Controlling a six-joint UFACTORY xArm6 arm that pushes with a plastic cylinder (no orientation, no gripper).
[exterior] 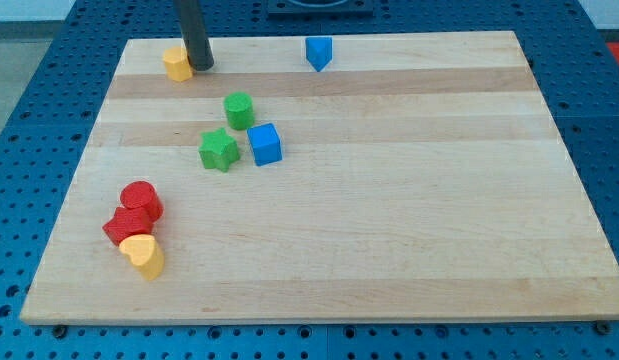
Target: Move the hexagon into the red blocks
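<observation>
Near the worktop's point(409, 250) bottom-left corner we see a red cylinder point(141, 199) above a second red block point(121, 226) of unclear shape, with a yellow heart-shaped block point(143, 254) touching them from below. At the top-left corner lies the yellow hexagon point(175, 62), well apart from the red pair; my tip point(201, 66) rests just beside it, on its right side. We have no fingers to report: the arm ends in a plain rod. Right of these sit a green star point(219, 150), a green cylinder point(238, 108) and a blue cube point(264, 144). A blue pointed block point(318, 52) stands by the top edge.
</observation>
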